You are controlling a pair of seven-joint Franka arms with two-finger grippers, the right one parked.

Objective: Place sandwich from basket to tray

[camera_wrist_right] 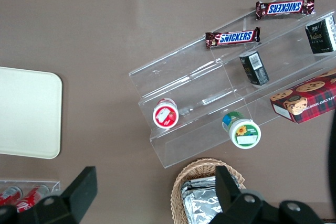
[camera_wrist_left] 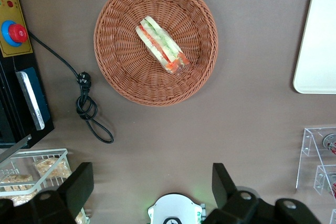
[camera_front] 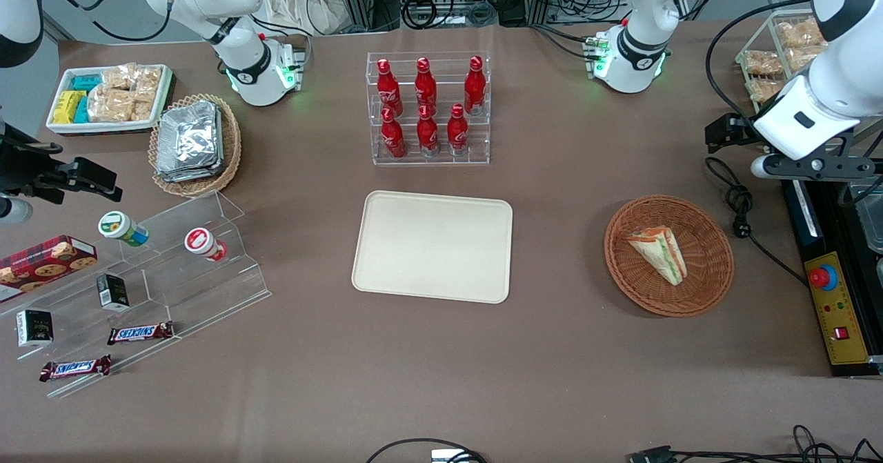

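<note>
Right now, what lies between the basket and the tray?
Only bare brown tabletop separates the basket holding the sandwich from the tray, clearest in the front view. The open gripper hangs high above the table.

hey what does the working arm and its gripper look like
The left arm has glossy white shells with black joint bands and a black cable looping alongside. Its base glows green. The gripper is matte black, with two wedge-shaped fingers spread open, high above the table.

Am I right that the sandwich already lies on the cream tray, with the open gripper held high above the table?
Not quite: the front view shows the sandwich in the wicker basket; the cream tray is bare. The gripper is indeed open, high above the table.
</note>
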